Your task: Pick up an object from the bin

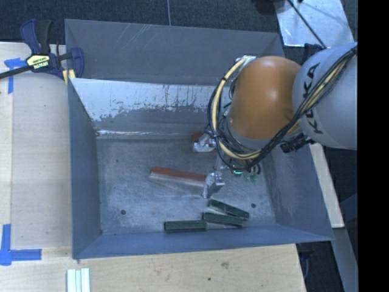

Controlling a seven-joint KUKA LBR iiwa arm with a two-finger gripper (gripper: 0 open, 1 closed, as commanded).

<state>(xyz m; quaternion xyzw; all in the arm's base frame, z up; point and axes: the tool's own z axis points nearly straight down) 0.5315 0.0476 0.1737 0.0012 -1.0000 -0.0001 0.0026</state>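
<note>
Your gripper point(208, 163) stands spread wide, centre-right in the bin point(85, 163), grasping nothing. The reddish-brown bar point(176, 175) lies flat on the floor, right end just beside the near fingertip point(213, 184); dark green bars point(185, 225) lie nearer.

Reddish-brown flat bar point(176, 176), lying flat, mid-floor of the bin point(85, 163), long axis left-right

The claw point(213, 185) sits at the long stick's point(176, 176) right end, three bars point(185, 226) along the bin's point(182, 246) front wall.
</note>
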